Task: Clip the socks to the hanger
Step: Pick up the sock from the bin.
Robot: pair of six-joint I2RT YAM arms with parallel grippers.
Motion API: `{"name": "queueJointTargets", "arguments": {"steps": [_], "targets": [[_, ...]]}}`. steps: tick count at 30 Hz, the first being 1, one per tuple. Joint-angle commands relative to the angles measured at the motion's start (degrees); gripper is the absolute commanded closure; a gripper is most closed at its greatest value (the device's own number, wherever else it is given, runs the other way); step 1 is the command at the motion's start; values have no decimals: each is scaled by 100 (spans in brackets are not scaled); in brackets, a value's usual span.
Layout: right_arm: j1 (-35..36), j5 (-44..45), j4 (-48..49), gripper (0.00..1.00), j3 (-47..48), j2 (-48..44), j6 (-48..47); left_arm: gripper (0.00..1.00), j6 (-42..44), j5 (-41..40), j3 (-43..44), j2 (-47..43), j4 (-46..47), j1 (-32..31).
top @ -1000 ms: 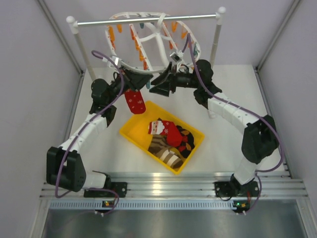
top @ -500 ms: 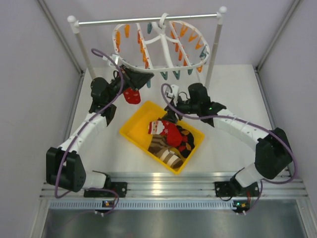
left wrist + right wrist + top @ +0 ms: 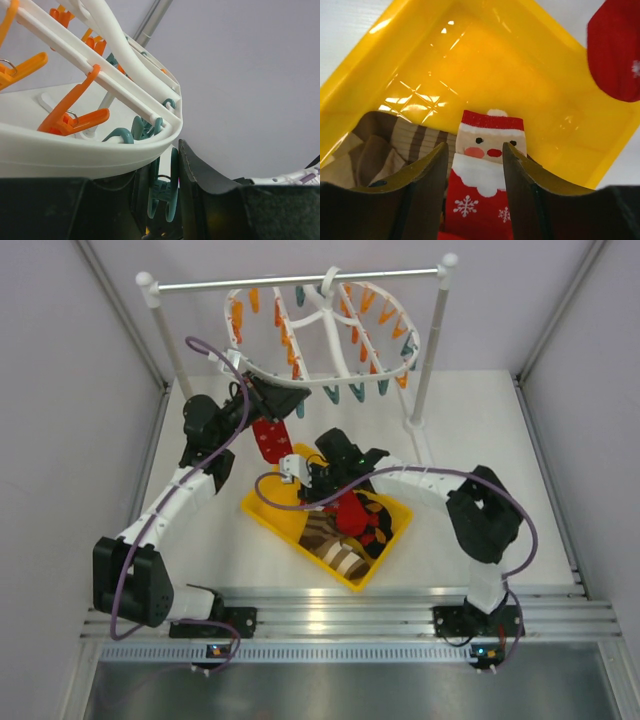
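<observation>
The left gripper [image 3: 278, 400] is raised to the near rim of the round white drying hanger [image 3: 75, 150], which hangs from the rail stand [image 3: 300, 280] at the back of the desk [image 3: 470, 420]. In the left wrist view its fingers are clenched on a teal clip [image 3: 162, 195] just under the rim, one finger pressing each side.

One red sock [image 3: 268, 438] hangs straight down below this gripper, toe lowest, above the far corner of the yellow bin [image 3: 265, 502]. Its upper end is hidden under the gripper, so I cannot tell whether the clip has it.

The right gripper [image 3: 475, 150] hovers low inside the bin with its fingers spread apart, holding nothing. Between them, in the right wrist view, lies the second red sock [image 3: 482, 190], flat, its Santa face and white trim up. A brown-and-cream striped sock [image 3: 335, 545] lies touching it on the near side, and a dark argyle sock [image 3: 378, 518] lies to its right.
</observation>
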Motion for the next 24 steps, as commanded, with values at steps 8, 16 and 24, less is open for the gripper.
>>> {"name": "queueJointTargets", "arguments": {"steps": [8, 16, 24], "targets": [[198, 528, -754, 52, 857, 1183, -538, 100, 13, 71, 206, 86, 130, 35], [189, 309, -729, 99, 761, 983, -406, 100, 22, 54, 215, 112, 104, 52], [22, -77, 455, 100, -56, -369, 401, 100, -83, 45, 250, 139, 51, 96]]}}
